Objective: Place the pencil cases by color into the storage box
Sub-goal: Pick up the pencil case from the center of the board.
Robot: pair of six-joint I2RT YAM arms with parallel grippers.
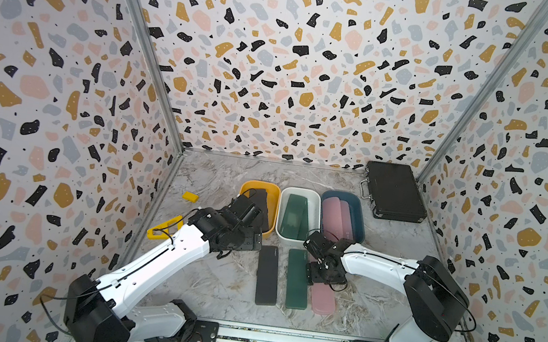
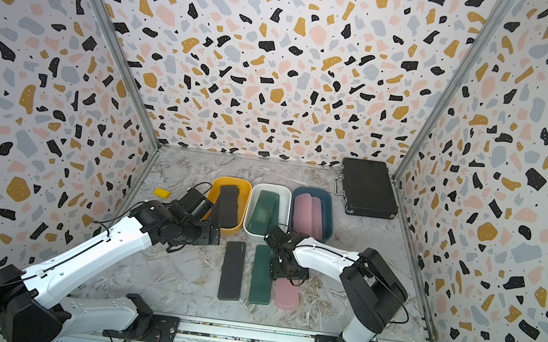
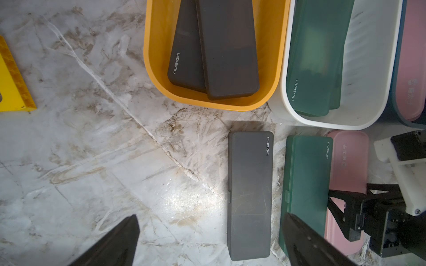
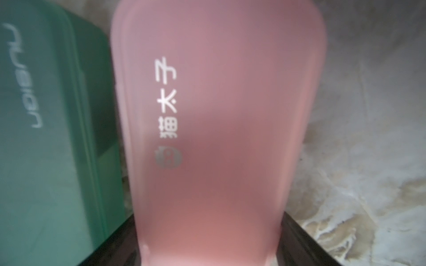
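- right gripper [image 4: 208, 239]: low over the loose pink case [image 1: 323, 302] on the table [image 1: 215, 279]. In both top views its body covers the case's far half and hides the fingertips.
- Right wrist view is soft and very close. Dark fingers [image 4: 299, 244] sit along both long sides of the pink case, jaws straddling it. Can't tell whether they pinch it or just sit alongside. The case looks flat on the table.
- green case [image 1: 298, 279]: parallel, just beside the pink one, with one finger down in the narrow gap between them. black case [image 1: 267, 275] is next in the row, a small gap away.
- left gripper [image 3: 210, 215]: jaws spread wide and empty, hanging above the table by the black case. Its fingertips show only in the left wrist view.
- left arm [image 1: 164, 254] blocks the near end of the yellow bin [image 1: 260, 184] in a top view. The left wrist view shows two black cases [image 3: 228, 46] inside, one overlapping the other, far ends cut off.
- white bin [image 1: 302, 191]: green cases [image 3: 315, 57] stacked, the lower one showing only an edge.
- blue bin [image 1: 361, 223]: two pink cases [image 1: 335, 216] side by side, near end behind the right wrist.
- Clutter: closed briefcase [image 1: 394, 191] in the far right corner, yellow block [image 1: 190, 196], and yellow triangular frame [image 1: 164, 227] partly behind the left arm. All are well apart from the row.
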